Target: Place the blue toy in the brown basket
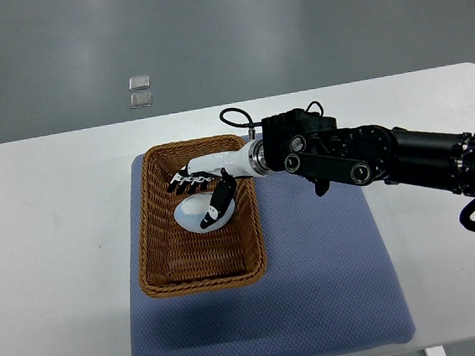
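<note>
Toy (197, 214), pale blue and egg-shaped, is seen inside the brown basket (161, 236), toward its far half, resting on the woven floor. Right hand (206, 185) is reached in from the right over the basket; fingers (184, 182) are spread out flat above the far rim side, thumb (220, 205) is laid down against the toy's right flank. Nothing is pinched; contact by the thumb only is judged likely. Left hand is not seen. Basket is set on a blue mat (332, 287) on a white table (50, 246).

Toy is judged light, smooth and rounded, probably hard plastic, so slipping or rolling is expected if nudged. Best hold is judged across the widest middle, thumb opposed to fingers. Placement is judged essentially done; release and withdrawal remain.
</note>
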`<state>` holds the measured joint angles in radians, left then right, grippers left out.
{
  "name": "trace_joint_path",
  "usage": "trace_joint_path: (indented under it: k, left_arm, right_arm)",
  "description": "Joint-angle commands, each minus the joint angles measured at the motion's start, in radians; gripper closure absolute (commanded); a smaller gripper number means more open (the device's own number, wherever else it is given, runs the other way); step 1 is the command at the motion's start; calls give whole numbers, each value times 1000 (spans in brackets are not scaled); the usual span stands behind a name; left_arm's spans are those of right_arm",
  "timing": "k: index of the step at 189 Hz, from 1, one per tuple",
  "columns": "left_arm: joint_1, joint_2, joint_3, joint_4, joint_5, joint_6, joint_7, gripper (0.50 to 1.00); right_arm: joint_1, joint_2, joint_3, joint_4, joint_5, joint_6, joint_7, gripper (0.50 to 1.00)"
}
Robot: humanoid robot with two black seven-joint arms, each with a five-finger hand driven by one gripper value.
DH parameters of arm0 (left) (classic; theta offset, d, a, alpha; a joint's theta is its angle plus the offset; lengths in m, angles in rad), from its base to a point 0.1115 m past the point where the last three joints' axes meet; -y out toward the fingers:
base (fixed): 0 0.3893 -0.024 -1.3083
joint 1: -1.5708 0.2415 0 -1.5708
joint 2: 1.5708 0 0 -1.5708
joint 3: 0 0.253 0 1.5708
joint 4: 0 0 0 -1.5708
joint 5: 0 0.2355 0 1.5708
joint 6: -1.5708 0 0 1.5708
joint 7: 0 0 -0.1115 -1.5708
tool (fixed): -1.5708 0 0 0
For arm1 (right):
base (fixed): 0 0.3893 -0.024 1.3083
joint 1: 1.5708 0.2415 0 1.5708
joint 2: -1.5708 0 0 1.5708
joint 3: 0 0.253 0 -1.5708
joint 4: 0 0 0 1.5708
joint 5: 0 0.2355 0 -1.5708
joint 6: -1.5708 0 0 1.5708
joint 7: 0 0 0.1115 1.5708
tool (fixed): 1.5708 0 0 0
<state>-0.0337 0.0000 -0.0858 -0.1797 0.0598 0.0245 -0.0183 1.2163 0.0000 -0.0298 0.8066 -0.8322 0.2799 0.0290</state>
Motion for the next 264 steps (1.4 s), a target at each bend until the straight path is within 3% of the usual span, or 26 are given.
trace_joint_path:
  k: [1, 110, 144, 170, 233, 264]
  left_arm:
    - [0, 0, 0, 0, 0, 0, 0, 500]
    - [0, 0, 1, 0, 0, 0, 0, 500]
    - [0, 0, 3, 0, 0, 0, 0, 500]
    - [0, 0, 3, -6, 0, 0, 0, 500]
    - [0, 0, 3, -7, 2, 0, 0, 500]
    - [0, 0, 4, -11, 2, 0, 0, 500]
  right_arm:
    - [2, 0, 8, 0, 2, 1, 20, 591]
    - [35, 0, 45, 6, 47, 2, 23, 591]
    - [72, -2, 192, 10, 117, 1, 23, 591]
    - [57, -71, 381, 10, 200, -7, 23, 591]
    - [-222, -121, 880, -3, 461, -18, 29, 591]
    - [-386, -106, 1088, -20, 562, -16, 112, 591]
